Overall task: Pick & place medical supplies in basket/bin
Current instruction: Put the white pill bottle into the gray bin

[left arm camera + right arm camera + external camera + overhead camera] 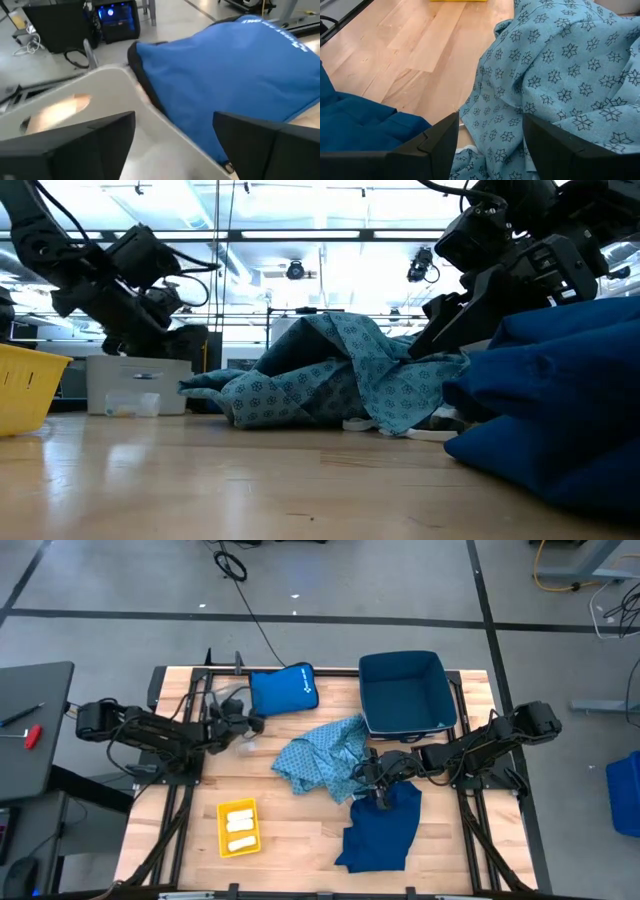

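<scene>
The light-blue patterned garment (320,755) (330,380) (560,70) lies crumpled mid-table. The navy garment (385,830) (560,400) (355,120) lies beside it toward the near edge. My right gripper (378,785) (490,145) is open and low over the seam between the two, with the patterned cloth's edge between its fingers. My left gripper (243,726) (170,145) is open beside the royal-blue pouch (283,690) (225,70), with a pale translucent container (125,385) (100,95) in front of its fingers. White rolls (240,825) lie in a yellow tray (222,830). No vials show. My left gripper stands with open fingers around the pale container's curved edge (150,115); I cannot tell whether it touches. My right gripper points slanting down at the patterned garment's edge (490,125) from the table's right; I cannot tell whether its fingers touch the cloth.
A navy bin (405,695) stands at the far right of the table, behind the right arm. The yellow tray (20,385) sits near the near-left corner. Bare wood lies between the tray and the garments. Cables and dark equipment are on the floor beyond the far edge.
</scene>
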You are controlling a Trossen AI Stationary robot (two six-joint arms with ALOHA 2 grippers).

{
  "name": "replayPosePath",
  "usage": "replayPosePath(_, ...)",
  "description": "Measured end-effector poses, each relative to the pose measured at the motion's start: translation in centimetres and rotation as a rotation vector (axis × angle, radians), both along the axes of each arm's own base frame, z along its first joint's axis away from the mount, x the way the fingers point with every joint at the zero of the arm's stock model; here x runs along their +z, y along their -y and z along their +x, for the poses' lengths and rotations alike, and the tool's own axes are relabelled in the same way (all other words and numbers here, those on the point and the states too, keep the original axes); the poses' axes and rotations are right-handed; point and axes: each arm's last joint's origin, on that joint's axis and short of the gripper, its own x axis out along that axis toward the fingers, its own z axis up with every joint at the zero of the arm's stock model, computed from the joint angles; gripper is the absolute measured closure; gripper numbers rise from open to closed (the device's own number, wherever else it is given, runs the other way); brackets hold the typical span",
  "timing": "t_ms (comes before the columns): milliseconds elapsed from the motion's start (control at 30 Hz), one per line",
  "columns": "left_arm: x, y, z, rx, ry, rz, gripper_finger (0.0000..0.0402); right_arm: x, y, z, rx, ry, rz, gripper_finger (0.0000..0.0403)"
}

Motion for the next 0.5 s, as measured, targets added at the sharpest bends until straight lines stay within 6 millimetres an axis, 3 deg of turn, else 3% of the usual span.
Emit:
replayPosePath(267,1.5,-0.3,1.2,-0.034,-0.053,0.048,0.0142,0.0,0.0,0.0,0.004,0.002,-0.006,0.0174)
replayPosePath(500,5.0,-0.7,3.7,-0.189,-0.139,0.067,0.0155,0.0,0.0,0.0,0.004,0.002,-0.006,0.0174)
